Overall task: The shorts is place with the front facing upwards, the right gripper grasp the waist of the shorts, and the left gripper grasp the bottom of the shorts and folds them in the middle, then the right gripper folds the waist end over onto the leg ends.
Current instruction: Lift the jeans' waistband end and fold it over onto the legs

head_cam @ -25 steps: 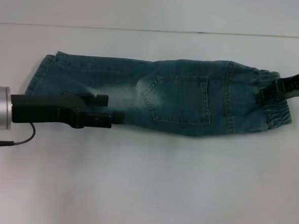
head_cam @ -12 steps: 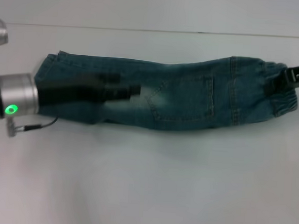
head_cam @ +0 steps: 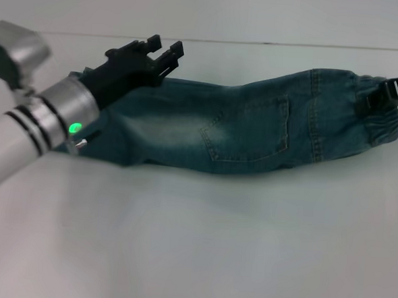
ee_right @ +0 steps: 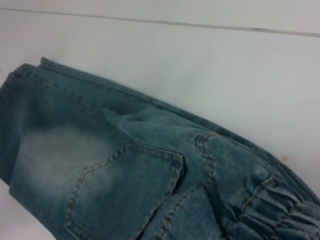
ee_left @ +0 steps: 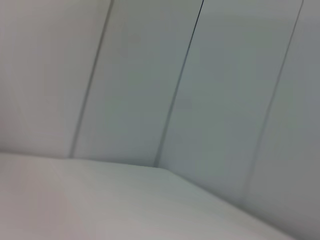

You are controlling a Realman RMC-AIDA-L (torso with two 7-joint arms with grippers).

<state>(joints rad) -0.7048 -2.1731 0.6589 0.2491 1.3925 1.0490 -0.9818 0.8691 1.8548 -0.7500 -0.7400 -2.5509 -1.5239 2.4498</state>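
The waist (head_cam: 378, 119) of the folded shorts (head_cam: 241, 128) is gripped by the right pincer (head_cam: 377, 92); the left pincer (head_cam: 166, 51) is raised, parted and empty

I'm working in what looks like a bare test booth or lab: a plain white tabletop (head_cam: 192, 257) under my grippers, and beyond the left gripper (head_cam: 166, 52) only pale wall panels (ee_left: 225, 100) split by thin dark seams.

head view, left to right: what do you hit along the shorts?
left arm's silver wrist → left gripper, raised by the far edge → faded patch → stitched pocket → the waist of the shorts → right gripper at that waistband
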